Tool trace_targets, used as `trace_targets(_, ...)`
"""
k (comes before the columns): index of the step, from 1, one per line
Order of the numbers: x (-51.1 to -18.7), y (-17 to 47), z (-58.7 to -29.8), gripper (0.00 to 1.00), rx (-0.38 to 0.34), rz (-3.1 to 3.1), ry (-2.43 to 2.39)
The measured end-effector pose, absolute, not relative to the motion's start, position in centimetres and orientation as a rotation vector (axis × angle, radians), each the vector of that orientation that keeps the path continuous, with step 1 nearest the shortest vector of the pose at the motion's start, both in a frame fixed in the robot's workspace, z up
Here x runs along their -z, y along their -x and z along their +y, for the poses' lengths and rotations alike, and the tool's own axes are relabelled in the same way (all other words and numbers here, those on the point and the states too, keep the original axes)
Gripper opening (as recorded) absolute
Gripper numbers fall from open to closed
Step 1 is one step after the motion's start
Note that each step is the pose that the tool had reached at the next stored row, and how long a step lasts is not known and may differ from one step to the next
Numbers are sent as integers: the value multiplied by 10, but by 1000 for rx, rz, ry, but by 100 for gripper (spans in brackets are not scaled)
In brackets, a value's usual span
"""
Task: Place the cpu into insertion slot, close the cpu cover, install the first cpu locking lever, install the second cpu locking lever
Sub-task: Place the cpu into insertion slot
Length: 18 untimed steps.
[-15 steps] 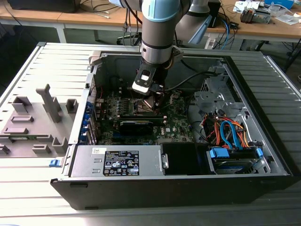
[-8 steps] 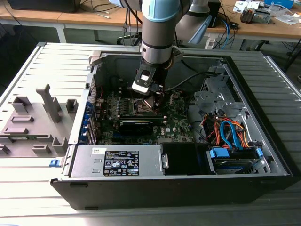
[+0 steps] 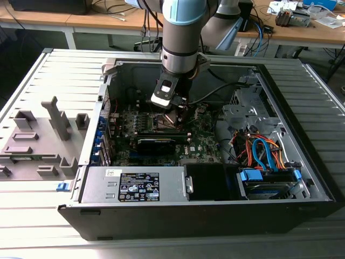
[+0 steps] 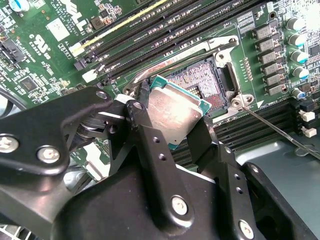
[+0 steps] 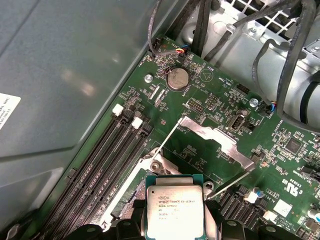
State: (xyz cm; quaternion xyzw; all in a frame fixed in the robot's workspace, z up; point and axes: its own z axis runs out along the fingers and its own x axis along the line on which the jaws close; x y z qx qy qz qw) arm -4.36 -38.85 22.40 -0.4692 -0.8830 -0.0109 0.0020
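Ribbed grey tabletop (image 3: 48,216) carries an opened computer case (image 3: 161,221) lying on its side, with the robot arm (image 3: 183,38) reaching straight down into it.

Nearest the wrist cameras, the black metal gripper (image 4: 172,131) is closed on the cpu (image 4: 175,112), its two fingers pinching opposite edges so the chip's underside never meets the pads. In the second wrist view the small flat square, with a dull silvery lid bordered in green, hangs tilted just over the near side of the insertion slot (image 4: 202,85). It seems clear of the frame, though whether its lower edge already touches cannot be told from this angle.

Just beyond, the slot lies open, a dark square bed of fine contacts ringed by a pale metal frame. The cpu cover (image 5: 220,140), a thin bright plate with a cut-out window, is swung up and away in the first wrist view, leaving the socket free for the chip. A thin wire locking lever (image 4: 280,132) also stands released, angled out beside the frame.

Farther off run long black memory slots (image 4: 165,30) on the green circuit board (image 4: 40,60), then a round coin battery (image 5: 177,78). Wooden desks (image 3: 81,21) line the background in the exterior view.
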Motion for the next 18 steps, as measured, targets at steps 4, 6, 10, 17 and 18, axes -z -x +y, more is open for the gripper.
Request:
trace_targets(4, -224, 44, -388, 55, 34, -2768, 1477)
trace_targets(6, -224, 44, -388, 55, 34, -2767, 1479)
trace_targets(10, -224, 44, -388, 55, 34, -2764, 1485)
trace_targets(17, -224, 44, -388, 55, 34, -2760, 1492)
trace_targets(18, -224, 44, -388, 55, 34, -2759, 1494)
